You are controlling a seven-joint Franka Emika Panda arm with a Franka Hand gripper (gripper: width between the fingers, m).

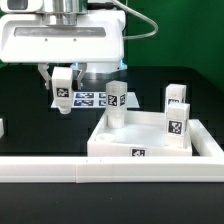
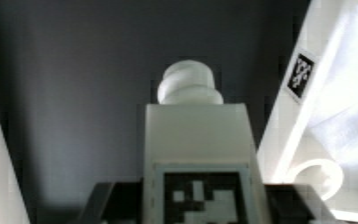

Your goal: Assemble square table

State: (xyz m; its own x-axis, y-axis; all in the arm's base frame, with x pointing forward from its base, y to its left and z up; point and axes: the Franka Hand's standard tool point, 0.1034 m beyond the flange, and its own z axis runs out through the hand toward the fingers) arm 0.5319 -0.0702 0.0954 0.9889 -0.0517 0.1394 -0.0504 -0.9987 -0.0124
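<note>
1. Flat black matte desk [image 1: 30,105]: carries everything in the exterior view; shows as a dark grey surface [image 2: 69,90] in the wrist view.
2. Long white plastic border rail [image 1: 40,171]: runs along the near edge of the desk across the full width of the exterior view, with a visible joint near the middle.
3. Thin flat white marker board with black-and-white tags [image 1: 88,98]: lies flat on the desk towards the rear, partly hidden by items in front of it.
4. Green backdrop wall [image 1: 185,35]: stands behind the desk, filling the upper part of the exterior view.
</note>
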